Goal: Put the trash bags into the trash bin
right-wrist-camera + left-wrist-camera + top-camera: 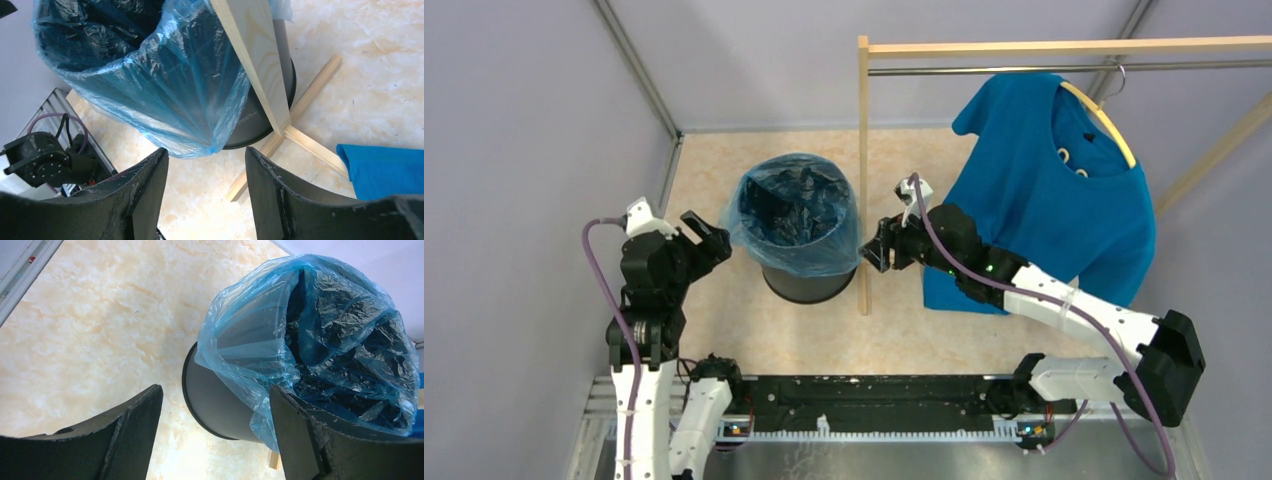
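Trash bag (796,212) hangs over the trash bin (809,287) rim; left gripper (713,233) and right gripper (873,254) sit either side of the bin, jaws apart, empty.

Trash bag (796,215) in trash bin (809,285), left of rack post (863,150)

A: Links?
B: Left arm (652,275) and right arm (1064,300): white links, black joint housings.
A: Cabling?
B: A purple cable (590,250) loops behind the left end effector (714,232); another trails behind the right end effector (872,247).
A: Fingers (125,440)?
B: Matte black, curved.
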Controlling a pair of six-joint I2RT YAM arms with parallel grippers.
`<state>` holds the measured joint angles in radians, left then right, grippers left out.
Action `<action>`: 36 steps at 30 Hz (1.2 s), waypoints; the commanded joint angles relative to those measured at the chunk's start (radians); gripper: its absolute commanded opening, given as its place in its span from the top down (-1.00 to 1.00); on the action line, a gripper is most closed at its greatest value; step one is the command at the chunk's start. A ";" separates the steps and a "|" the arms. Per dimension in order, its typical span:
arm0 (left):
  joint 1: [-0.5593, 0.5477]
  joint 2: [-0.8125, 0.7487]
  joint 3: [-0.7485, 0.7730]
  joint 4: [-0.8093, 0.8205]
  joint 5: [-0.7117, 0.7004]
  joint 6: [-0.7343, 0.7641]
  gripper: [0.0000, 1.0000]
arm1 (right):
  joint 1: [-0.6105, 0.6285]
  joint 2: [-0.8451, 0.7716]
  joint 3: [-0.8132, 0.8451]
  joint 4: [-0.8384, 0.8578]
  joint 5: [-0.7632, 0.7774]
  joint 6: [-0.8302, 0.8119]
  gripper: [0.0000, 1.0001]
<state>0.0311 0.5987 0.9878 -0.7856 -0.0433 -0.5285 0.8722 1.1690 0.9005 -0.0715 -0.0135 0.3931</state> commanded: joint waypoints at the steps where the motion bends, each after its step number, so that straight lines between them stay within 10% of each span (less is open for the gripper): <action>1: -0.002 0.030 0.000 0.090 -0.020 0.052 -0.68 | 0.002 -0.008 0.036 0.038 -0.058 0.018 -0.17; 10: -0.003 0.118 -0.090 0.187 0.119 0.032 -0.59 | 0.003 0.026 0.028 0.090 -0.111 0.059 -0.17; 16: -0.002 0.100 -0.202 0.192 0.127 -0.023 0.00 | 0.003 0.026 0.008 0.106 -0.107 0.068 -0.17; 27: -0.002 0.207 -0.326 0.378 0.263 -0.038 0.39 | 0.002 0.106 -0.045 0.258 -0.181 0.176 -0.17; 36: -0.002 0.185 -0.311 0.196 0.216 -0.060 0.34 | 0.002 0.169 -0.126 0.407 -0.194 0.279 -0.16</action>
<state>0.0319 0.8391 0.6777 -0.5293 0.1722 -0.5682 0.8722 1.3178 0.7853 0.2081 -0.1875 0.6193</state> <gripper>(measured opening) 0.318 0.584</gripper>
